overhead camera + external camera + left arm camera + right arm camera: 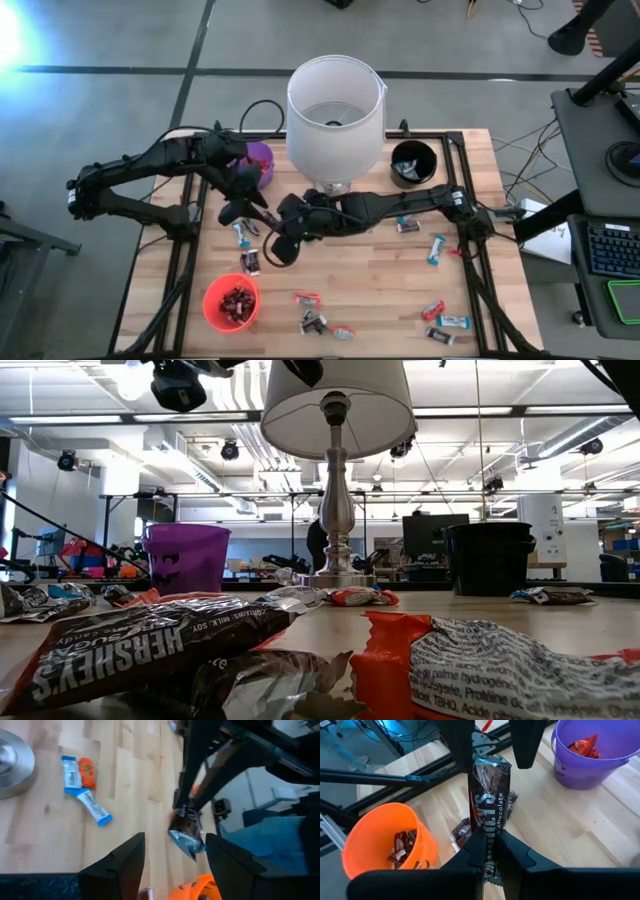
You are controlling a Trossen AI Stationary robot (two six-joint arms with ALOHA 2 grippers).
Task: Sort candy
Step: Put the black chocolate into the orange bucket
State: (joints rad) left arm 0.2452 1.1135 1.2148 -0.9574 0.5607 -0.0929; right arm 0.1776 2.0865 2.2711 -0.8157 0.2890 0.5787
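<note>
Orange cup [232,302], lower left of the high view, already holds several dark bars; purple cup [256,160] and black cup [413,162] sit up top by the lamp [335,110]. Approx. a dozen candy [437,247] pieces lie loose on the desk [380,280], so sorting looks part done.

Low view: wrappers fill the foreground, no claws visible.

Left wrist view: left claw [175,855] half open, empty, facing a dark bar [186,827] at centre.

Right wrist view: right claw [490,845] pinched on that bar, held upright, centre frame. Also here: red wrappers inside the purple cup.
</note>
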